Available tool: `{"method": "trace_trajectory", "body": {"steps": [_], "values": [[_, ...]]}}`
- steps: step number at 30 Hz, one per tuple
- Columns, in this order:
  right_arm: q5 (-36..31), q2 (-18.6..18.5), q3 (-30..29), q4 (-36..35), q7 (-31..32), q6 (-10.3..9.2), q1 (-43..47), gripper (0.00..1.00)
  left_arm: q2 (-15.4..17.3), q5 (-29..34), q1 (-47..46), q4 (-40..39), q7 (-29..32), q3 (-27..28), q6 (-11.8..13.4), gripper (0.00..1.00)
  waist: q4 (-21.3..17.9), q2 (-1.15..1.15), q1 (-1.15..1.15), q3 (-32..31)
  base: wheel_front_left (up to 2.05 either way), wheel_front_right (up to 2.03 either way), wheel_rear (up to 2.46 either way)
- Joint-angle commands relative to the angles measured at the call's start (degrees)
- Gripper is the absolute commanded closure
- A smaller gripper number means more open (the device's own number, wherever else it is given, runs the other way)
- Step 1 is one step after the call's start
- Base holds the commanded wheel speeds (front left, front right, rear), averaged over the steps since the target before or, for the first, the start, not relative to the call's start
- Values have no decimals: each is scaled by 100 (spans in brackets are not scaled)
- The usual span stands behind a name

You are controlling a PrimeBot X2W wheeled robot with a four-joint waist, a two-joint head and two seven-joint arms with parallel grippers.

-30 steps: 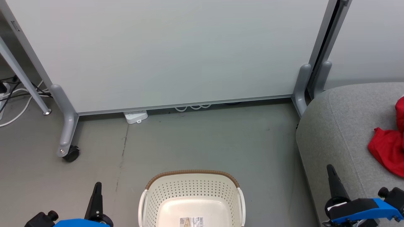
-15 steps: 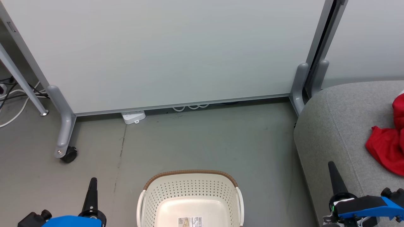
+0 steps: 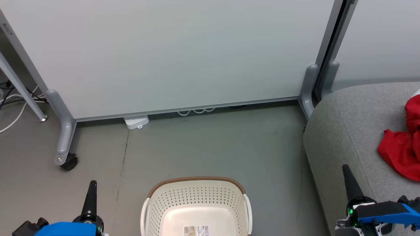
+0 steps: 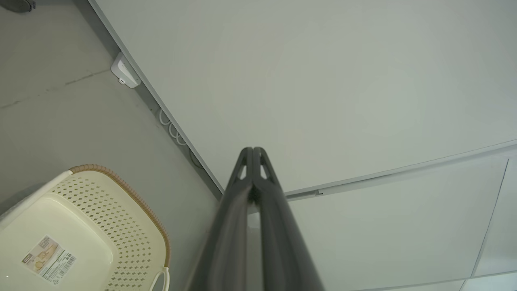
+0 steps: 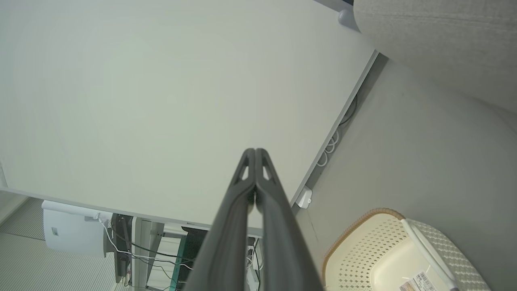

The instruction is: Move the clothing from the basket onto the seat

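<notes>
Well, your job looks about done: the basket [image 3: 197, 182] shows empty inside, the clothing [image 3: 398, 154] lies on the seat [image 3: 344, 131], back from its left edge, and your left gripper [image 3: 93, 182] and right gripper [image 3: 345, 167] are pressed together, holding nothing.

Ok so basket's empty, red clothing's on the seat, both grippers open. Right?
Not quite: both grippers are shut. The left gripper has its fingers pressed together in the left wrist view, and the right gripper likewise in the right wrist view. The rest holds: the basket looks empty and the red clothing lies on the seat.
</notes>
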Motion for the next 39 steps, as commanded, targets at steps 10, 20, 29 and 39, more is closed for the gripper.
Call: {"method": "trace_trajectory", "body": {"steps": [10, 20, 29, 39], "values": [[639, 28, -44, -30, 95, -2, -163, 100, 38, -547, -147, -144, 149, 119, -26, 100, -41, 0, 0, 7, 0, 0, 0], [1144, 42, -70, -22, 160, -2, -207, 100, 41, -987, -151, -219, 261, 180, -29, 100, -80, 0, 0, 13, 0, 0, 0], [1515, 51, -90, -16, 208, -2, -250, 100, 43, -1313, -161, -273, 355, 238, -31, 100, -111, 0, 0, 19, 0, 0, 0], [1952, 63, -112, -9, 268, -3, -276, 100, 44, -1698, -170, -337, 455, 302, -33, 100, -151, 0, 0, 25, 0, 0, 0]]}}
